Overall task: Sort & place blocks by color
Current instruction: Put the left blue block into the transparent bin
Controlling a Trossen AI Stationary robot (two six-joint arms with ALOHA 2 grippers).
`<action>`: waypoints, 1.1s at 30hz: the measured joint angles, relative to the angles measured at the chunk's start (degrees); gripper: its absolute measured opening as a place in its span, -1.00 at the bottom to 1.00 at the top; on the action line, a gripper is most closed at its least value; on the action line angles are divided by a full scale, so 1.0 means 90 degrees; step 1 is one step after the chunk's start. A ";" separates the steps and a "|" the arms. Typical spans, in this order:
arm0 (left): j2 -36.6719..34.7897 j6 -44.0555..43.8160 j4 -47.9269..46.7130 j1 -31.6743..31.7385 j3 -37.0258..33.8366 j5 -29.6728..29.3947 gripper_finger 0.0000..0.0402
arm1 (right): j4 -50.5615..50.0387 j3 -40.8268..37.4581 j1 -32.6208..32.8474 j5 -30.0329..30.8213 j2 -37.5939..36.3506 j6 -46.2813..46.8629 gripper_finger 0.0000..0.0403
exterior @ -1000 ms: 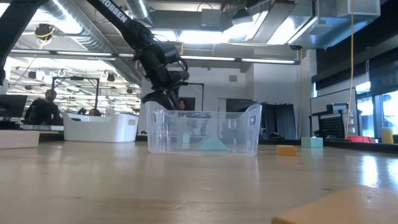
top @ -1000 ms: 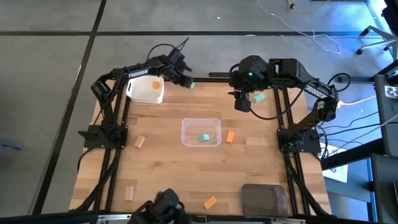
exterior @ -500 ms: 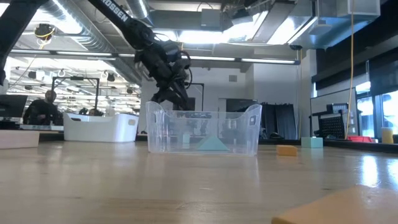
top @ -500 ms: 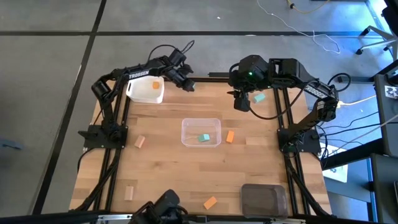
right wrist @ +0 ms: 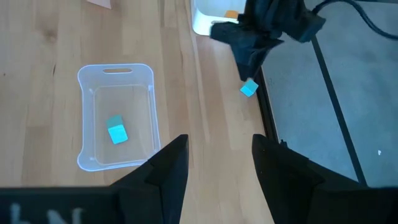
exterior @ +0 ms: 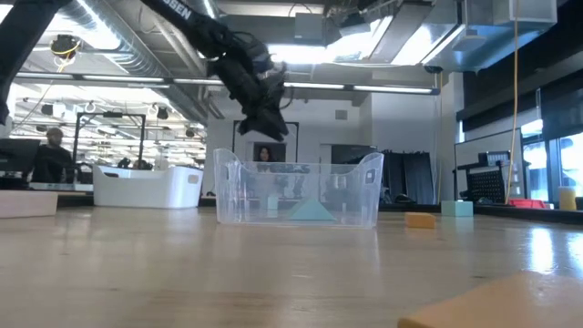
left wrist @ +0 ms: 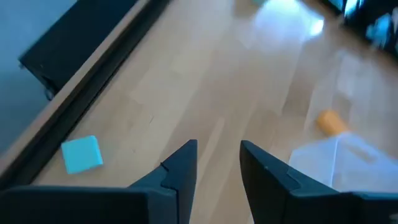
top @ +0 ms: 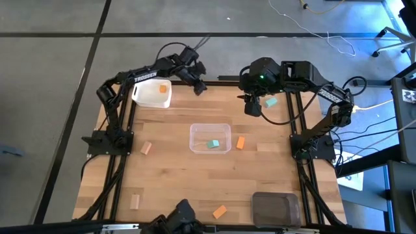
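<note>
In the high view the left gripper [top: 198, 88] covers the teal block [right wrist: 249, 88] at the table's far edge — only the wrist views show it. The dark grey tub [top: 276, 208] is whole, near the bottom edge. The white tub [right wrist: 214, 15] is clipped at 12 o'clock — an orange block [right wrist: 231, 14] barely shows.

One block [top: 212, 144] in clear tub [top: 210, 128] — another block [top: 240, 142] just right.

We look straight down overhead; level across the wooden surface [exterior: 273, 264] low; both share the clear plastic tub [top: 210, 138].
</note>
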 joint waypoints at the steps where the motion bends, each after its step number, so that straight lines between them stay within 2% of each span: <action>1: 0.0000 0.0246 -0.0115 -0.0065 0.0097 -0.0121 -0.39 | 0.0000 0.0000 0.0000 0.0000 0.0000 0.0000 -0.12; 4: 0.0000 0.0955 -0.0312 -0.0214 0.0247 -0.0501 -0.25 | -0.0002 0.0000 0.0002 0.0000 0.0000 0.0000 -0.12; 7: 0.0002 0.1243 -0.0449 -0.0237 0.0368 -0.0821 -0.08 | -0.0001 0.0000 0.0000 0.0000 0.0000 0.0000 -0.12; 10: 0.0000 0.1759 -0.0417 -0.0161 0.0413 -0.0740 0.08 | -0.0002 0.0000 0.0000 0.0000 0.0000 0.0000 -0.12; 14: 0.0000 0.3312 -0.0451 -0.0042 0.0409 -0.0528 0.24 | -0.0002 0.0000 -0.0001 0.0000 0.0000 0.0000 -0.12; 15: 0.0000 0.3868 -0.0465 -0.0030 0.0387 -0.0607 0.25 | -0.0002 0.0000 -0.0001 0.0000 0.0000 0.0000 -0.12; 17: 0.0000 0.4865 -0.0494 -0.0039 0.0362 -0.1169 0.26 | -0.0002 0.0000 -0.0001 0.0000 0.0000 0.0000 -0.12; 20: 0.0049 0.5895 -0.0462 -0.0012 0.0369 -0.1603 0.26 | -0.0002 0.0000 -0.0001 0.0000 0.0000 0.0000 -0.12; 33: 0.1079 0.7897 -0.0424 0.0297 0.0359 -0.2038 0.24 | -0.0002 -0.0002 0.0001 -0.0002 0.0000 0.0000 -0.12</action>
